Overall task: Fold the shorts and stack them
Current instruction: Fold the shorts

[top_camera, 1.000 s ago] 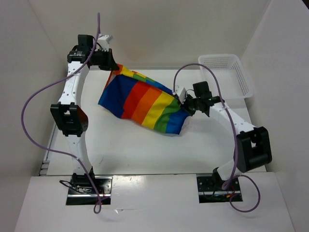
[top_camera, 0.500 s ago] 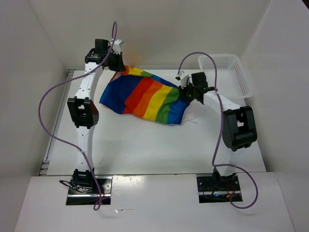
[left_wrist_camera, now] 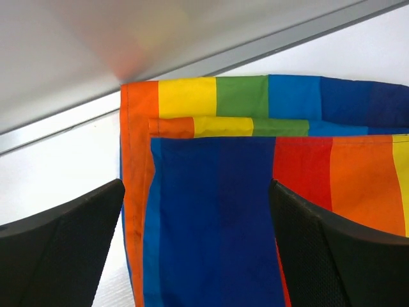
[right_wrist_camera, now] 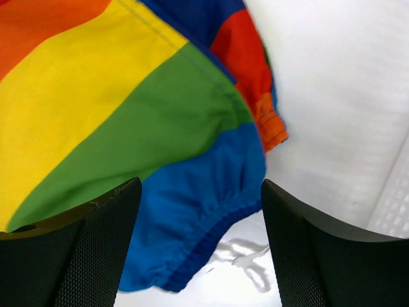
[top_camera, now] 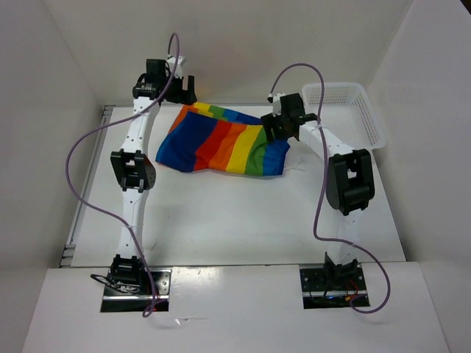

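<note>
Progress: shorts [top_camera: 224, 143] are laid doubled over, just left of the basket [top_camera: 346, 90] | left gripper [left_wrist_camera: 196, 185]: fingers spread wide, nothing held | right gripper [right_wrist_camera: 201, 182]: fingers parted, nothing held, at the basket-side hem | remaining, as judged: further folding, stacking

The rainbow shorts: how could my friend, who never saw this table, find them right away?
Start at the white table and look toward the middle of its far edge. There lie the soft fabric shorts with broad rainbow stripes. The white plastic mesh basket to their right is plain; only the shorts are striped.
</note>
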Robot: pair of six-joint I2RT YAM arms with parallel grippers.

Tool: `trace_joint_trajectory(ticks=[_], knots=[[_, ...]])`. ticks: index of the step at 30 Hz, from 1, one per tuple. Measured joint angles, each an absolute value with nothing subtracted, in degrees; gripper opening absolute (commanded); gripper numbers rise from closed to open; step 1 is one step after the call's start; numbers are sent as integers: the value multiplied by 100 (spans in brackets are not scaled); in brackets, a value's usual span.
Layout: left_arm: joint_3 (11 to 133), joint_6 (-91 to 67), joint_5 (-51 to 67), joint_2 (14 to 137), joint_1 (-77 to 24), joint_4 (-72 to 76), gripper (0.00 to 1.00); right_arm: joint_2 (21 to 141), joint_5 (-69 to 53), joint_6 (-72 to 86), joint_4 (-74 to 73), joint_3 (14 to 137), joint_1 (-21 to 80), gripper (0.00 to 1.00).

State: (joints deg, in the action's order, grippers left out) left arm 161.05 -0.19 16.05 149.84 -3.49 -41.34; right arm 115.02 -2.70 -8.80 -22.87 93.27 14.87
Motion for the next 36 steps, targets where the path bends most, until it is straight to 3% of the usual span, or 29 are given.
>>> trace_joint_trajectory(ticks=[5, 10, 17, 19, 22, 23, 24, 25, 26, 27, 32, 36], knots=[[15401, -21, 1708, 14470, -185, -4193, 100, 11072, -279, -639, -2526, 9100, 1577, 82], [13292, -21, 1634, 13467, 91, -4112, 100, 10296, -797, -408, -2663, 8062, 1570, 84], [11524, -23, 1529, 13303, 148, -3933, 98, 10661, -1461, 200, -2696, 7341, 1551, 84], [11319, -23, 1535, 13301, 130, -3876, 94, 10827, -1529, 375, -2635, 7343, 1551, 84], [10971, 8, 1529, 13279, 104, -3638, 66, 11015, -1529, 635, -2567, 7349, 1551, 83], [10892, -27, 1525, 13233, 102, -3566, 56, 11061, -1518, 692, -2556, 7349, 1551, 79], [10812, -21, 1540, 13176, 102, -3527, 36, 11080, -1505, 762, -2526, 7371, 1551, 74], [10748, -27, 1557, 13152, 102, -3500, 28, 11093, -1476, 808, -2475, 7376, 1551, 67], [10687, -36, 1577, 13146, 102, -3485, 21, 11115, -1446, 854, -2447, 7376, 1551, 52], [10619, -23, 1601, 13146, 102, -3463, 13, 11150, -1424, 915, -2418, 7382, 1549, 43], [10084, -30, 1791, 12844, 119, -3352, 6, 11209, -1420, 867, -2287, 7387, 1542, 2], [9198, -27, 1811, 12226, 119, -3330, 2, 11126, -1258, 408, -2196, 7277, 1544, 0]])
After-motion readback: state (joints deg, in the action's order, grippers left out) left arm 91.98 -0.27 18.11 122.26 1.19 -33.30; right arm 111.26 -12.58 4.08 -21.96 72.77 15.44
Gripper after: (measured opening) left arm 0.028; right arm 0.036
